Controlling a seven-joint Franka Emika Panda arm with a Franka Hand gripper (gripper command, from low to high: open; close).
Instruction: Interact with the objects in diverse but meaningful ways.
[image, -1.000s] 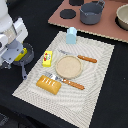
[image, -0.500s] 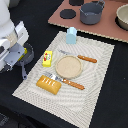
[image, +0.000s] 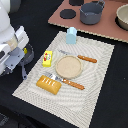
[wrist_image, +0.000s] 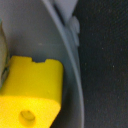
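And here's the arm, hunched low at the exterior view's left edge, its end effector (image: 15, 60) hanging just off the near-left side of the striped placemat (image: 100, 80). A grey pan handle points down over the black surface (image: 112, 107); I cannot tell from here whether the end effector is open or closed.

Up close through the wrist camera, the yellow holed cheese wedge (wrist_image: 32, 92) fills the lower left of the frame. It sits inside a grey, curved-walled dish (wrist_image: 62, 45), pressed close against the dish's rim, one round hole plain to see in its face and a small notch along its top edge. Right under the wrist, then, that's where the cheese is. Nothing grips it.

Out on the mat, away from the end effector: the yellow box with red label (image: 47, 58) stands nearest it. Just beyond that lies the golden-brown bread loaf, flat on the cloth. In the middle rests a round tan plate (image: 68, 67), with orange-handled cutlery (image: 75, 84) lying on either side of it. The pale blue-and-white milk carton (image: 72, 35) stands upright at the mat's far edge.

Farther off still, a grey pot (image: 91, 12) sits on a reddish-brown board (image: 107, 31).
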